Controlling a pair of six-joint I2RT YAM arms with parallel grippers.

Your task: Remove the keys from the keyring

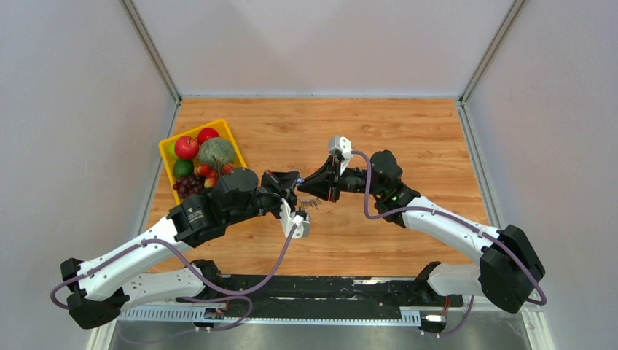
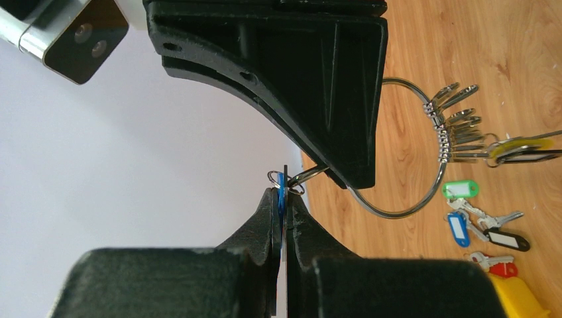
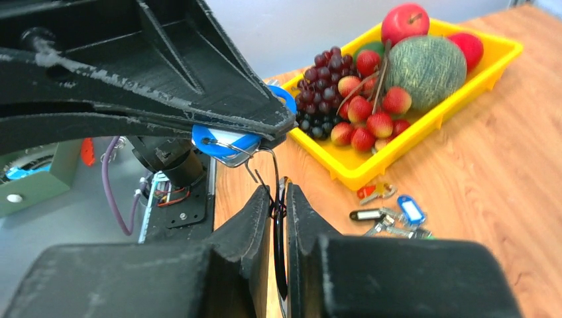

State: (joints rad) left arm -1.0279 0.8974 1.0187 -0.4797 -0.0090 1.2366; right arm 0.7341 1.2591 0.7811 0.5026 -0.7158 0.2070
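Note:
In the left wrist view my left gripper [image 2: 283,192] is shut on a blue key tag [image 2: 281,184] with a small ring on it. The small ring links to the silver keyring [image 2: 404,213], which my right gripper [image 2: 311,86] holds just above. Several metal clips and a yellow tag [image 2: 513,147] hang on the loop. In the right wrist view my right gripper [image 3: 279,193] is shut on the thin keyring wire [image 3: 279,222], with the blue tag [image 3: 225,140] in the left fingers above it. From the top, both grippers [image 1: 297,184] [image 1: 315,182] meet over the table's middle, clips [image 1: 310,203] dangling.
Loose keys lie on the wood: green tag [image 2: 459,190], blue tag [image 2: 457,228], black tag [image 2: 509,238], red head [image 2: 502,267]; they also show in the right wrist view [image 3: 391,215]. A yellow fruit basket [image 1: 165,152] stands at the left; its rim [image 3: 424,126] is close by.

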